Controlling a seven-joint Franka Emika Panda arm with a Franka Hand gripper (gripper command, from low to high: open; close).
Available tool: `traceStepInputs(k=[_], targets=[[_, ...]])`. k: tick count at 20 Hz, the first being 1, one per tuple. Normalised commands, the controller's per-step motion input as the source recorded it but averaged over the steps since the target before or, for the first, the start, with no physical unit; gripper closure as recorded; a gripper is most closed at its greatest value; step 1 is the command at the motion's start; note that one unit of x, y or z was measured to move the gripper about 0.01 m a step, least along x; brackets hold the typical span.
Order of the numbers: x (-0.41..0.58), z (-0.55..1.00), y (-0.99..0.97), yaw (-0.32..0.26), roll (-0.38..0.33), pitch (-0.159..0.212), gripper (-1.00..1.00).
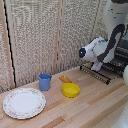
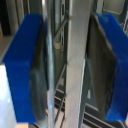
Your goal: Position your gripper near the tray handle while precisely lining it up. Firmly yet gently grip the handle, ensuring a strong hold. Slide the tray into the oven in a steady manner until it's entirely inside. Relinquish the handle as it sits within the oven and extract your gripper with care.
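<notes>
In the exterior view the white arm reaches down at the right, and my gripper [image 1: 97, 66] is at the front edge of the tray [image 1: 111, 68], a dark wire rack sticking out of the oven [image 1: 123, 54], which shows only partly at the right edge. The tray handle [image 1: 94, 73] is the thin rail along the rack's front. In the wrist view my gripper [image 2: 67, 70] is closed on the handle rail. Its blue fingertips [image 2: 22, 67] grip the blurred metal handle rail [image 2: 76, 65] from either side. Rack bars show behind it.
On the wooden table [image 1: 95, 107] stand a blue cup [image 1: 45, 81], a yellow bowl [image 1: 70, 90] with an orange piece [image 1: 65, 79] behind it, and a round patterned plate [image 1: 24, 102] at the exterior view's left. A woven screen [image 1: 45, 35] forms the backdrop.
</notes>
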Motion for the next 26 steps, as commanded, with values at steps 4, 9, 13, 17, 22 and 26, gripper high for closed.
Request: traceStepInputs(k=[4, 9, 13, 17, 22, 26], targets=[[0.000, 0.53, -1.00, 0.006, 0.056, 0.005, 1.00], [0.000, 0.44, -0.96, 0.012, 0.051, 0.000, 1.00], [0.000, 0.38, -0.73, 0.011, 0.011, 0.000, 1.00], [0.000, 0.30, -0.66, 0.016, 0.000, 0.000, 1.00], [0.019, 0.20, -0.38, 0.008, 0.000, 0.000, -1.00], [0.061, 0.26, -0.11, 0.000, 0.020, 0.000, -1.00]])
